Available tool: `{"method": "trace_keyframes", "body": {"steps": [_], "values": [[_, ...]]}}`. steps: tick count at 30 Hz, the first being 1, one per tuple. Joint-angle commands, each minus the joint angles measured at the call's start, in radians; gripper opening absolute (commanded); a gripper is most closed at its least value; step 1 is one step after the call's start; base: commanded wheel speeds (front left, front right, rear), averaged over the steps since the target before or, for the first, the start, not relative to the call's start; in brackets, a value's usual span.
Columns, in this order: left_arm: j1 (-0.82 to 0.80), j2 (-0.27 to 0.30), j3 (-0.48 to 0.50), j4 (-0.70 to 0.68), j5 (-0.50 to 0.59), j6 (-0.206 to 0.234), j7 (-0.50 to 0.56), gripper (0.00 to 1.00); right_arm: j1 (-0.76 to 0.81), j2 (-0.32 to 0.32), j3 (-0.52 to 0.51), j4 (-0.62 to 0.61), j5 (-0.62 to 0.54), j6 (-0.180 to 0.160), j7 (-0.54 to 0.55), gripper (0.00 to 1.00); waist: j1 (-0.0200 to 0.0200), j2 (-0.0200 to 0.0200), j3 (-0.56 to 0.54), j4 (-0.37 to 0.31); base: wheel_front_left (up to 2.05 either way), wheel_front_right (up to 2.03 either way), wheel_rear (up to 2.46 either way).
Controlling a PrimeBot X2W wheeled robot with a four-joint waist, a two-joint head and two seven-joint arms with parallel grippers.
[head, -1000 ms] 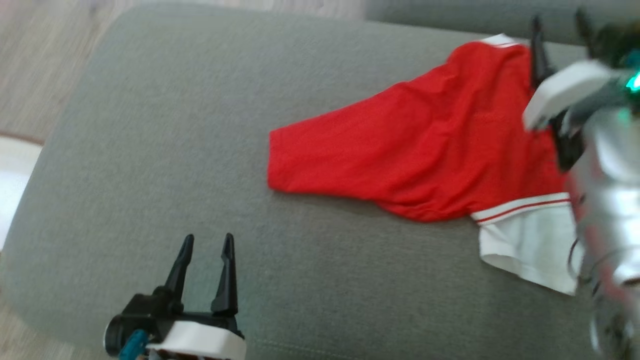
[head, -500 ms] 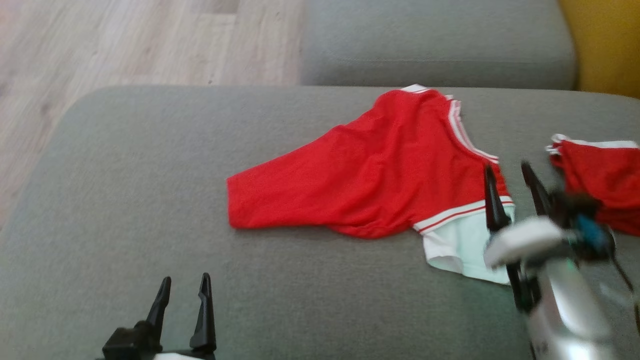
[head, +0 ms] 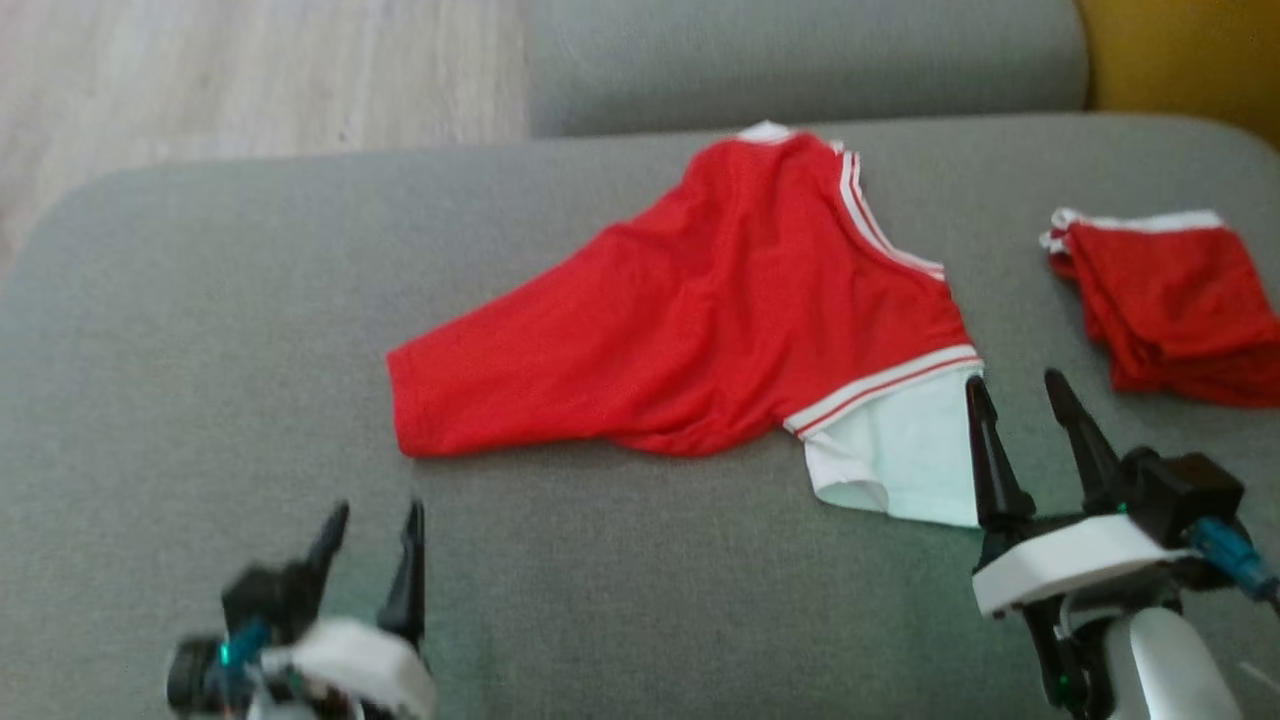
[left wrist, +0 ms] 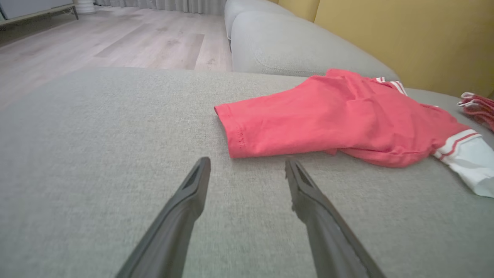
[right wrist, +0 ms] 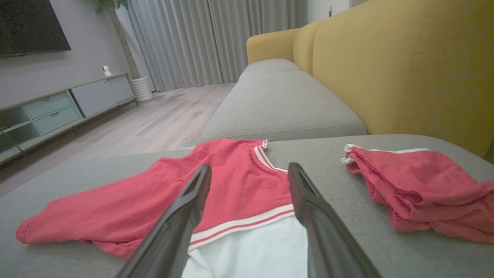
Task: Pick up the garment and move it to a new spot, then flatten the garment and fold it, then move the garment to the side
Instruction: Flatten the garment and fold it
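Noted black tapered fingers (head: 985,450) on left gripper (head: 378,515) and right gripper (head: 1012,390); white band (head: 1080,560) behind each; teal plug (head: 1225,550) beside both; pale silver forearm (head: 1165,660) on right.

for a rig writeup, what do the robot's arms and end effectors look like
Both the left end effector and right end effector have two long black tapered fingers, a white wrist collar and a teal connector. The right forearm is silvery.

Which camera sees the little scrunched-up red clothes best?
The right wrist view: the small red bundle lies close and almost whole, white trim showing. The head view shows it blurry at the right edge. The left wrist view catches just a sliver at its right edge.
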Motion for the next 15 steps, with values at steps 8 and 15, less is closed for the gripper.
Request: {"method": "trace_keyframes", "body": {"steps": [8,15], "values": [[-0.242,-0.008,0.012,0.203,0.012,-0.079,0.048,1.00,-0.055,-0.004,0.031,-0.156,-0.018,0.003,0.049,1.00,0.0000,0.0000,0.125,-0.068,0.00,0.00,0.00],[-0.345,-0.024,0.007,0.339,0.023,-0.117,0.035,1.00,-0.075,-0.004,0.016,-0.190,-0.020,0.003,0.059,1.00,0.0000,0.0000,0.175,-0.096,0.00,0.00,0.00]]}}
